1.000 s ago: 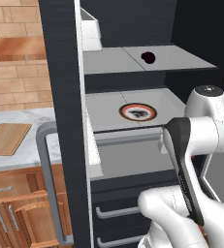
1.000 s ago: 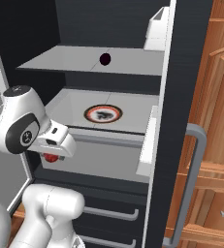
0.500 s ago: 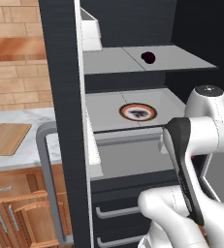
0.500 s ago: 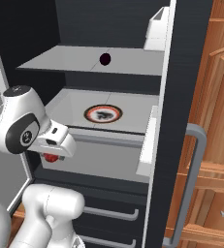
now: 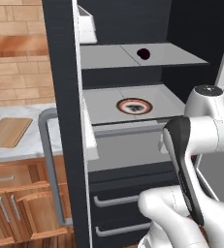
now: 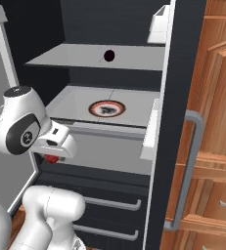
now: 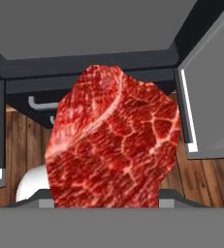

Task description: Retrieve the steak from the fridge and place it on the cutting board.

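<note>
Nearest the hand camera: steak [image 7: 114,140] hanging large and close, red with pale marbling, its lower edge running down between the finger tips. Gripper [image 6: 51,158] judged closed on it, though the pads themselves hidden behind the meat; exact gap not readable. A small red patch visible under the hand in the right base view, consistent with the held steak.

Just beyond: gripper positioned low at the front of the open fridge [image 5: 60,58], outside the shelves, above wooden floor and in front of the dark lower drawers. Steak therefore out of the shelf space but not yet clear of the appliance.

Further in: middle shelf carrying an orange-rimmed plate [image 5: 134,105]; upper shelf carrying a dark round ball [image 5: 143,53]. Neither touched.

Farthest, to the left past the open door with its grey bar handle [image 5: 49,164]: cutting board [image 5: 8,131] lying flat on the pale counter, well apart from the gripper.

Step in hand, as judged: retrieval done, carry to the board beginning. Next move calls for backing clear of the door edge, swinging left over the counter, lowering onto the board, then releasing.
</note>
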